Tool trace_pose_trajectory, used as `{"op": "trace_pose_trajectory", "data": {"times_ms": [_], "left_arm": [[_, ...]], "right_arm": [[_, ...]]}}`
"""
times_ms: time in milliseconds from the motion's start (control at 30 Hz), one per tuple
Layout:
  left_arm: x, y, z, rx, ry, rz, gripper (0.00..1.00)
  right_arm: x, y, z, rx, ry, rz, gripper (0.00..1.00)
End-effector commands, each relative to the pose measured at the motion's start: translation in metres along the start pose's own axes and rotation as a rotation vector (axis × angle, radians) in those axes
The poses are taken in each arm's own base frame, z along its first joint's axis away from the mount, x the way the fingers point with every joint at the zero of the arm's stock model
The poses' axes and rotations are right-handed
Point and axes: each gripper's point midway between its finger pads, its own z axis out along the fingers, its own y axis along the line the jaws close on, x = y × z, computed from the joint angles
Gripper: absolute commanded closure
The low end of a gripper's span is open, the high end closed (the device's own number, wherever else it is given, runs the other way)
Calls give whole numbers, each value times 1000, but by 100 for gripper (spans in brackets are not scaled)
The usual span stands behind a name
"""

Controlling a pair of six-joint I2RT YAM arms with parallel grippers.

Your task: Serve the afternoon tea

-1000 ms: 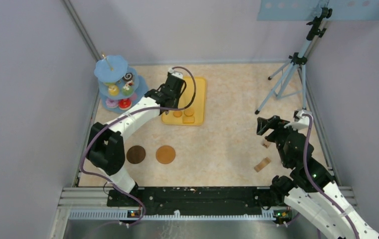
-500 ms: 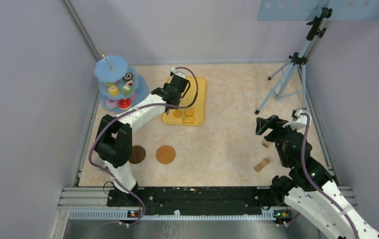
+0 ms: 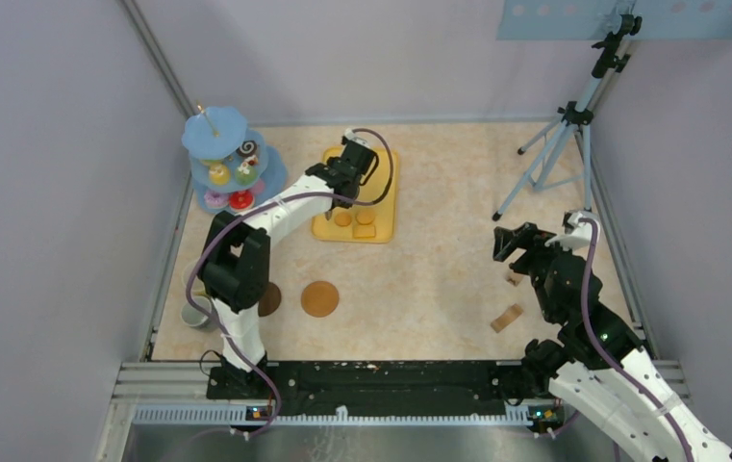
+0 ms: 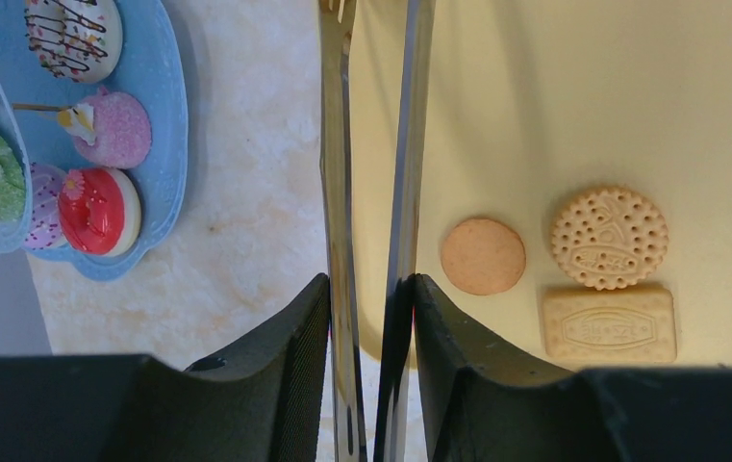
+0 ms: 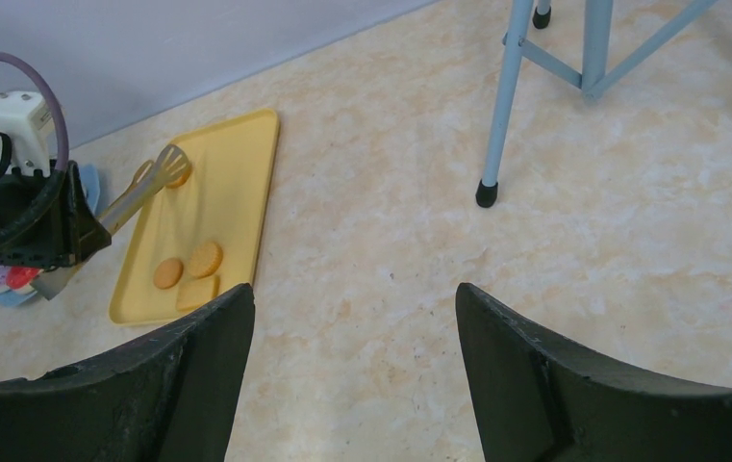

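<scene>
Left gripper (image 4: 369, 318) clamps the tongs (image 4: 337, 192), their long axis running towards 12 o'clock along the yellow tray's (image 4: 554, 96) edge.
The tray holds three biscuits (image 4: 482, 255) at 3 o'clock of the tongs. The blue tiered stand (image 3: 215, 135), at 10 o'clock, carries cakes (image 4: 99, 210). The tong tips are cut off. The left arm half-hides one coaster (image 3: 269, 300) and a mug (image 3: 191, 314). Right gripper (image 5: 352, 298) gapes wide, holding nothing.

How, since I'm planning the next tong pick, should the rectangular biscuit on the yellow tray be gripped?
Probably by its two short ends, with the tongs coming down from above. The rectangular biscuit lies flat on the yellow tray, and the dotted round biscuit crowds one long edge, so only the ends look free.
</scene>
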Motion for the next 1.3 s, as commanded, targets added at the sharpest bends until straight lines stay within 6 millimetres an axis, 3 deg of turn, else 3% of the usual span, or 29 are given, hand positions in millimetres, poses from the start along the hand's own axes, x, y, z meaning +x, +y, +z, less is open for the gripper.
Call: {"op": "trace_pose_trajectory", "data": {"times_ms": [0, 500, 633, 733, 1067, 1267], "left_arm": [[-11, 3, -2, -45, -3, 51, 59], [-16, -3, 1, -30, -3, 85, 58], [-20, 0, -1, -39, -17, 85, 64], [-29, 6, -6, -57, -38, 80, 75], [-64, 28, -54, -42, -147, 10, 88], [-78, 48, -91, -35, -214, -30, 90]], "right_arm": [[-5, 4, 0, -16, -18, 13, 25], [-2, 2, 0, -11, -14, 19, 25], [-3, 1, -1, -10, -15, 19, 25], [-3, 1, -1, -11, -16, 20, 25], [-1, 2, 0, -16, -14, 23, 25], [0, 2, 1, -17, -12, 25, 25]]}}
